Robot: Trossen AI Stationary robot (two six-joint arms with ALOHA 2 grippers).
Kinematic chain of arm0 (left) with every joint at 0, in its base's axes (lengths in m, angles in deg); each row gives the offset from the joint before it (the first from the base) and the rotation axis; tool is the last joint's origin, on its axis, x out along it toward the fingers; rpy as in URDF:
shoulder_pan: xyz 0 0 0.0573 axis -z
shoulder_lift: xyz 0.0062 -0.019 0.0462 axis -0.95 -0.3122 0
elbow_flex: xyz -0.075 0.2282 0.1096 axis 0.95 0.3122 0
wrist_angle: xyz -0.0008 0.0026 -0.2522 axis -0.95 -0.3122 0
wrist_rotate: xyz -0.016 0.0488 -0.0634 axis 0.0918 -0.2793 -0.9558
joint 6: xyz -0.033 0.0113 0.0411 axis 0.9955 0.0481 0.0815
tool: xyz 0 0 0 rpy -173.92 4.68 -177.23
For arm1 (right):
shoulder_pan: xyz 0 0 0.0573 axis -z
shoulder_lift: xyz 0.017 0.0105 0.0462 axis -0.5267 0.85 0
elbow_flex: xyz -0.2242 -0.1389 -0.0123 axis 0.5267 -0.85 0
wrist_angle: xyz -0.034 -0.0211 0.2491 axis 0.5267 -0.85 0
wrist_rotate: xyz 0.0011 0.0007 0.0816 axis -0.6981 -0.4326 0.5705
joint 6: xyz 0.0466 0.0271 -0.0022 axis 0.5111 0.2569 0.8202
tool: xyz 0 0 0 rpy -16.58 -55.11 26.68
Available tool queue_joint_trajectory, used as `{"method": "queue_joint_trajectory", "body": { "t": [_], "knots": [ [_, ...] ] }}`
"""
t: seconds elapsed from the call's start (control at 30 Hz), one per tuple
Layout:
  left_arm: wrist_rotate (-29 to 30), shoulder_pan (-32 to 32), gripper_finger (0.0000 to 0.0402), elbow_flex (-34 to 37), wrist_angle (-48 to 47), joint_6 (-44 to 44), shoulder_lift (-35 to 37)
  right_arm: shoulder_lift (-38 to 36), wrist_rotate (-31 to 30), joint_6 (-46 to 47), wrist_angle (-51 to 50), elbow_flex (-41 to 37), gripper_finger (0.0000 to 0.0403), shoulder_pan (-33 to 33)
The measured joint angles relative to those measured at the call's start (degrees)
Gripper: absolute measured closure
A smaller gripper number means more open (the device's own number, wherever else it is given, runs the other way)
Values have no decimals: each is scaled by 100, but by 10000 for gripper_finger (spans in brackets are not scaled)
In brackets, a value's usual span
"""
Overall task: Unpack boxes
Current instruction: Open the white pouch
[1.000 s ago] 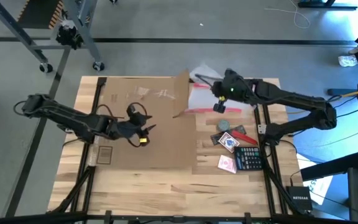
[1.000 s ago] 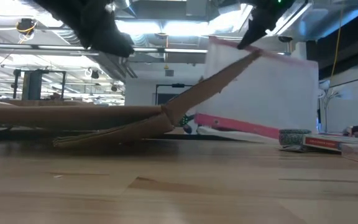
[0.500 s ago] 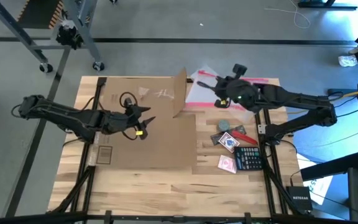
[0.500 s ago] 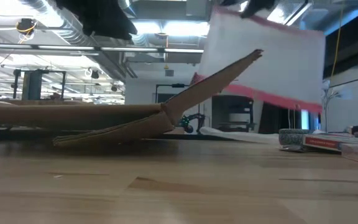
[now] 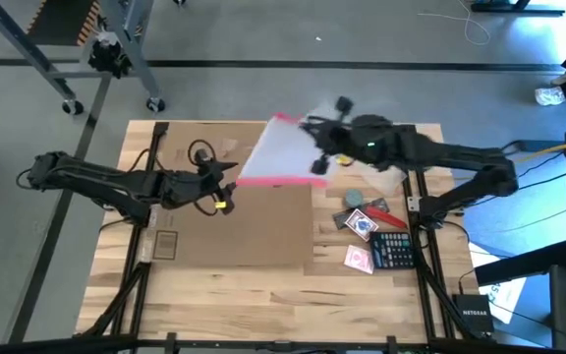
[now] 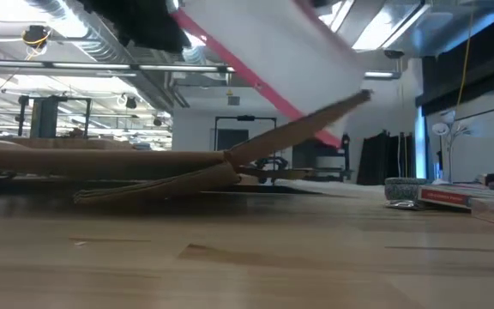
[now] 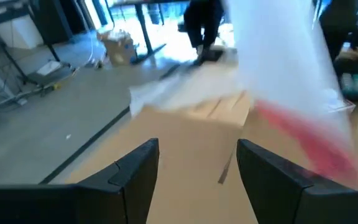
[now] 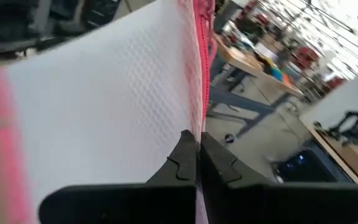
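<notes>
One flattened box (image 5: 229, 211) lies on the table (image 5: 254, 295), one flap (image 6: 303, 129) tilted up. The right gripper (image 5: 318, 157) pinches one pouch (image 5: 281, 152) in the air above the box's far right corner. The left gripper (image 5: 226, 192) hovers over the box, fingers spread. Right of the box lie two card packs (image 5: 360, 241) and one calculator (image 5: 394, 250).
</notes>
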Motion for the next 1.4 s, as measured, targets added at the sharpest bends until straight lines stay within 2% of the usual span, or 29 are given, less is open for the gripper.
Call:
{"method": "queue_joint_trajectory", "body": {
  "t": [0.1, 0.23, 0.4, 0.6, 0.77, 0.87, 0.97, 1.1, 1.2, 1.4],
  "knots": [
    [3, 82, 192, -214, -4, -85, 215, 534, 142, -279, 515, 0, 403, -55],
    [4, 165, 192, -404, -150, -203, 494, 1184, -23, -852, 1050, 5, 403, -197],
    [2, 166, 192, -424, -249, -211, 766, 1757, -168, -984, 1183, 135, 403, -197],
    [3, -8, 192, -419, -284, -128, 690, 2030, -138, -960, 1297, 293, 403, -199],
    [-109, -264, 193, -414, -283, -226, 585, 2024, 151, -927, 1376, 293, 403, -318],
    [-551, -350, 219, -412, -28, -486, 517, 2024, 308, -904, 1358, 293, 403, -341],
    [-639, -365, 280, -412, 66, -863, 513, 2024, 428, -617, 1329, 293, 402, -337],
    [-643, -366, 382, -414, 60, -1609, 546, 2024, 426, -466, 1317, 328, 390, -335],
    [-599, -364, 393, -524, 23, -2684, 564, 2024, 233, -376, 1212, 553, 364, -337],
    [-462, -366, 398, -766, 3, -5614, 596, 2012, 355, -597, 442, 1598, 296, -334]
  ]
}}
